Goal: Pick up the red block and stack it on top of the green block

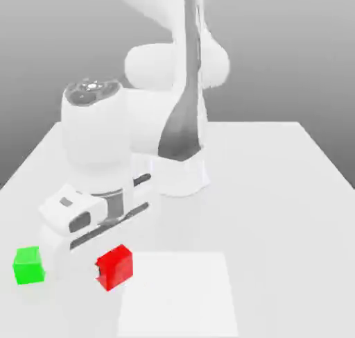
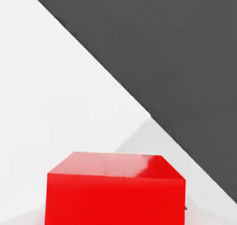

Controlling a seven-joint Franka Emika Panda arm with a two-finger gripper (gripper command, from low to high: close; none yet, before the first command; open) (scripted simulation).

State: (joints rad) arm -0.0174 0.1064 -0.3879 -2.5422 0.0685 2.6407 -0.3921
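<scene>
Nearest in the exterior view, a paler square patch [image 1: 179, 291] is seen on the white table [image 1: 277, 191], toward the front edge. At its back left corner the red block [image 1: 114, 266] is found, tilted slightly and apparently raised a little off the surface. The green block [image 1: 28, 264] is set on the table well apart from it, toward the exterior view's left. Between and just behind the two blocks the arm's white hand is seen, reaching down and forward. The gripper [image 1: 104, 250] is closed to a narrow gap, and the red block is taken to be held in it, though the fingers themselves are hidden behind the hand's body in this view. Farther back, the arm's thick white links and its round base [image 1: 182, 173] are seen standing near the table's middle, with a grey backdrop beyond.

In the hand view the red block [image 2: 115, 191] is shown very close, its glossy top face catching light. Beyond it the white table [image 2: 55, 81] and its edge against a dark grey floor [image 2: 176, 48] are shown.
</scene>
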